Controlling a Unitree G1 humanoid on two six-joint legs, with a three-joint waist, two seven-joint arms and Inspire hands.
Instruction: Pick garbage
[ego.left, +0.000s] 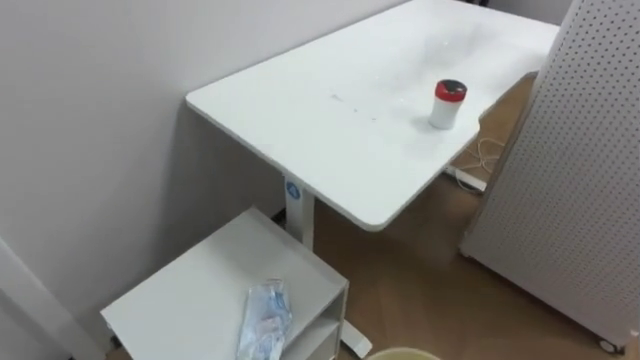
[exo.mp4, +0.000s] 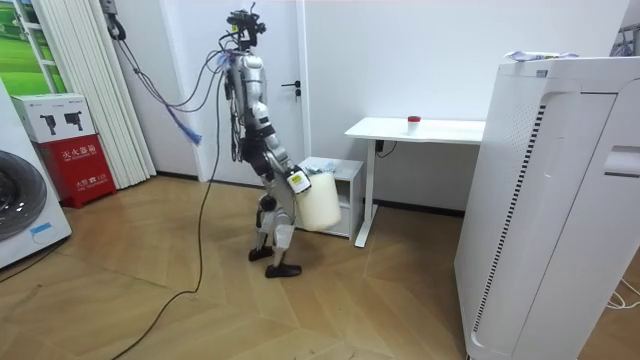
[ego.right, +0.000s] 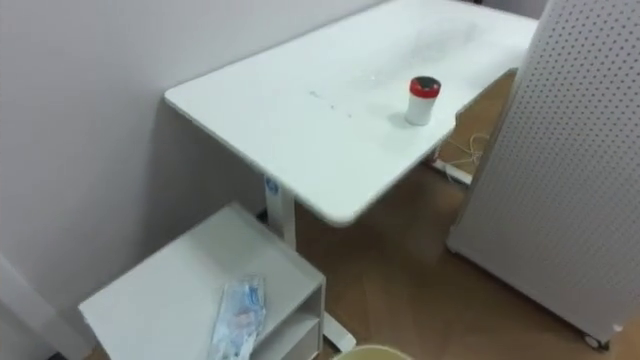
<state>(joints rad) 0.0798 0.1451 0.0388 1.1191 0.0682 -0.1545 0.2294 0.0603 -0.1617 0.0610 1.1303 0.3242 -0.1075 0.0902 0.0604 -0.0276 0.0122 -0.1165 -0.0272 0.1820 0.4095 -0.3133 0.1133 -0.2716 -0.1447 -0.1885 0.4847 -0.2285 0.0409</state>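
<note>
A crumpled clear-and-blue plastic wrapper (ego.left: 265, 318) lies on top of a low white cabinet (ego.left: 190, 295), just below and in front of me. The pale rim of a cream bin (ego.left: 400, 353) shows at the bottom edge. In the room view I stand bent slightly forward beside the cabinet (exo.mp4: 340, 170). The cream bin (exo.mp4: 320, 202) hangs off the floor at my right hand (exo.mp4: 297, 183). A small white cup with a red lid (ego.left: 447, 104) stands on the white desk (ego.left: 330, 120) further ahead.
A white perforated panel (ego.left: 580, 170) stands right of the desk, with cables on the floor behind it. A wall runs along my left. In the room view a tall white appliance (exo.mp4: 550, 200) fills the right, and a washing machine (exo.mp4: 20, 210) and red box (exo.mp4: 75, 165) sit at the left.
</note>
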